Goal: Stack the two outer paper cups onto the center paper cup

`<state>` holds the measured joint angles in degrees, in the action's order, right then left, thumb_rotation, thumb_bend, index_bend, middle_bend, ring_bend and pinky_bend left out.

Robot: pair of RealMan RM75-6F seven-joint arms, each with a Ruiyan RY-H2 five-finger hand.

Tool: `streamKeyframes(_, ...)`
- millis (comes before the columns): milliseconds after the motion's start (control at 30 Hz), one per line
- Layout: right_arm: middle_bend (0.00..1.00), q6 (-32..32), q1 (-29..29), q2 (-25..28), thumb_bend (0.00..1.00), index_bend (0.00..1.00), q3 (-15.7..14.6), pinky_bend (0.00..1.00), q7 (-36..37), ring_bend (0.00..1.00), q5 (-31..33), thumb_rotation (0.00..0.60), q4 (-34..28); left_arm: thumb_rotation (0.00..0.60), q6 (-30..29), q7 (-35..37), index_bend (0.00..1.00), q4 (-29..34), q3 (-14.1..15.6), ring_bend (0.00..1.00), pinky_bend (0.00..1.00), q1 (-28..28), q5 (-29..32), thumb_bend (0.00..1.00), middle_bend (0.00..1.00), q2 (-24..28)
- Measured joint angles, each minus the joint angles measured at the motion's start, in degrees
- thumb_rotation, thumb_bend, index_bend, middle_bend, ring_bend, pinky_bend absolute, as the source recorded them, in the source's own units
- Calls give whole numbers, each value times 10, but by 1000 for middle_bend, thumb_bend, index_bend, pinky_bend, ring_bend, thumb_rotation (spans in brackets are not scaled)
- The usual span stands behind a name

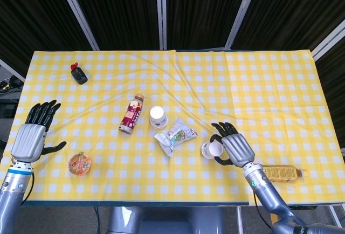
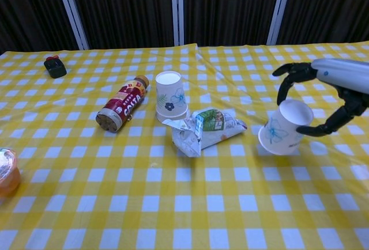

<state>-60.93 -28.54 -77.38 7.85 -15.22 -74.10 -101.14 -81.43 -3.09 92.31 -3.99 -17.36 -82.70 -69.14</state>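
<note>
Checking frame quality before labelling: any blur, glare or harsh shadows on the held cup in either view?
Chest view: the paper cup in the right hand is slightly soft-edged, tablecloth evenly lit, no glare. Head view: the same cup is small but sharp, shadows faint, and the dark backdrop shows no detail.

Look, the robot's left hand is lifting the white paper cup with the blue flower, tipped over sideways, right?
Not quite. It is the right hand that holds the white paper cup with the blue flower, lifted and tipped sideways; the chest view shows this. The left hand holds nothing, fingers apart, in the head view.
</note>
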Motion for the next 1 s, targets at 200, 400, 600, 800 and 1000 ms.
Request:
streamKeyframes(200,75,-20,-26,14,223,516,51,0,-20,0,3,600,-39,600,4,2,0,-2,-5,0,0,2,2,60,0,1)
streamKeyframes(400,74,-6,-63,-4,223,516,79,0,-28,0,40,600,-28,600,1,5,0,-3,-11,0,0,5,3,60,0,2)
streamKeyframes(600,79,9,-98,-46,222,517,91,0,-29,0,60,600,7,600,9,8,0,-7,-15,0,0,5,11,60,0,2)
streamKeyframes(800,84,5,-123,-86,222,517,104,0,-20,0,53,600,37,600,18,13,0,-12,-19,0,0,4,19,61,0,2)
streamKeyframes(1000,84,2,-146,-113,221,517,114,0,-15,0,50,600,64,600,25,18,0,-16,-23,0,0,3,24,60,0,2)
